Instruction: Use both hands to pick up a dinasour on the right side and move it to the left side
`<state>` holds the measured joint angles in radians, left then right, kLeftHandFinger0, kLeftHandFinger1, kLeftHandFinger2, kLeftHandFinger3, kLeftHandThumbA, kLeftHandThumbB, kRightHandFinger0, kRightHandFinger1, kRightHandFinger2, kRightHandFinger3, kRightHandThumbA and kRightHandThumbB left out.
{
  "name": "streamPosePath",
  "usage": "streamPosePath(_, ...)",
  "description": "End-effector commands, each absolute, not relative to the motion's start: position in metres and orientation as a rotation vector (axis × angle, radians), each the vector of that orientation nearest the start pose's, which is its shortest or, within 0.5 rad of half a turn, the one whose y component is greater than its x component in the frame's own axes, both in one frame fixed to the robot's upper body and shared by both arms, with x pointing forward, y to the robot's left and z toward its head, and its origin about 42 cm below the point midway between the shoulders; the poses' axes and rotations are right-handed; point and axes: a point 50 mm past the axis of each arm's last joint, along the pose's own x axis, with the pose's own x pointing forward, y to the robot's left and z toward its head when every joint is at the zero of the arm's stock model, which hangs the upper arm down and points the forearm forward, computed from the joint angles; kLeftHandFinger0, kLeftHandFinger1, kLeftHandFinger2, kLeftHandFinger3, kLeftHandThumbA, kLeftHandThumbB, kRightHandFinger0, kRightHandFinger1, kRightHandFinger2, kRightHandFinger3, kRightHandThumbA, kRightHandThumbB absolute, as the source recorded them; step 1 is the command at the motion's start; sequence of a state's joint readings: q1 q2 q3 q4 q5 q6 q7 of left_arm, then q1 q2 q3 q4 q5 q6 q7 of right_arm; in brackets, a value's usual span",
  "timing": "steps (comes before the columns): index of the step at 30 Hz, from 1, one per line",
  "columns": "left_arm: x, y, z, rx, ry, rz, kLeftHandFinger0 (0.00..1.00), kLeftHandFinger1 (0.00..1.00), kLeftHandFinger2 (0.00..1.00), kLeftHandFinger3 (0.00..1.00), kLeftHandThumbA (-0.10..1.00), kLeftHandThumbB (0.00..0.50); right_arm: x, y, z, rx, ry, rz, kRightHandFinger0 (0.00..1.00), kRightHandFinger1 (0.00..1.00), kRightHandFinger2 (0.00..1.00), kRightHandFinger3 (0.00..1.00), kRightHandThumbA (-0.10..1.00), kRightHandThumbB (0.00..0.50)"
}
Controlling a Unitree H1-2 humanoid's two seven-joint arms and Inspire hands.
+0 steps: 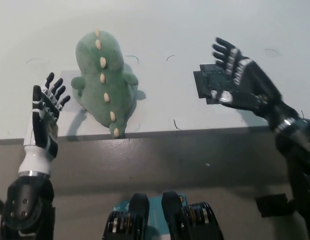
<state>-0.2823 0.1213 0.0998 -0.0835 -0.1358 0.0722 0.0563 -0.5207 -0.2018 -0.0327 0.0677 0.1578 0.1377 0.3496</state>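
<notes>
Dinosaur [103,82]: a green plush toy with a row of cream spikes along its back. It lies on the white table [160,30] in the upper left of the frame, with its tail end reaching the table's near edge. Nothing touches it.

Left hand [44,117]: positioned at the lower left of the frame, just beside the toy on its left flank but apart from it. The fingers are spread and extended upward and grasp nothing.

Right hand [240,82]: positioned at the upper right of the frame, well apart from the toy. It hovers over a dark rectangular plate [209,82] that lies on the table. The fingers are splayed and released, and hold nothing.

Task status, judged from the present layout:
- The toy sits left of the frame's centre, with both hands free of it. This arrangement is consistent with the transfer being complete and the toy set down.
- The frame alone cannot confirm that the toy came from the right side. If no transfer has taken place, the full sequence remains: bring both palms against the toy's flanks, lift, carry and lower.
- If the placement stands, what is left is to draw both arms clear of the table.

Small dark threads or marks are scattered on the table surface around the toy; their nature cannot be determined.
</notes>
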Motion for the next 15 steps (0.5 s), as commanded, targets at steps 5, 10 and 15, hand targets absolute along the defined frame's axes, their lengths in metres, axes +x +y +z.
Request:
streamPosePath(5,0.34,0.241,0.214,-0.054,-0.342,0.016,1.0,1.0,1.0,1.0,1.0,0.367,0.388,-0.282,0.261,-0.146,-0.383,0.381,1.0,1.0,1.0,1.0,1.0,0.112)
streamPosePath(10,0.336,0.234,0.21,-0.067,-0.359,-0.001,1.0,1.0,1.0,1.0,1.0,0.4,0.378,-0.302,0.261,-0.156,-0.421,0.351,1.0,1.0,1.0,1.0,1.0,0.127)
streamPosePath(15,0.329,0.222,0.197,-0.092,-0.337,-0.04,1.0,1.0,1.0,1.0,1.0,0.389,0.362,-0.319,0.25,-0.175,-0.428,0.309,1.0,1.0,1.0,1.0,1.0,0.127)
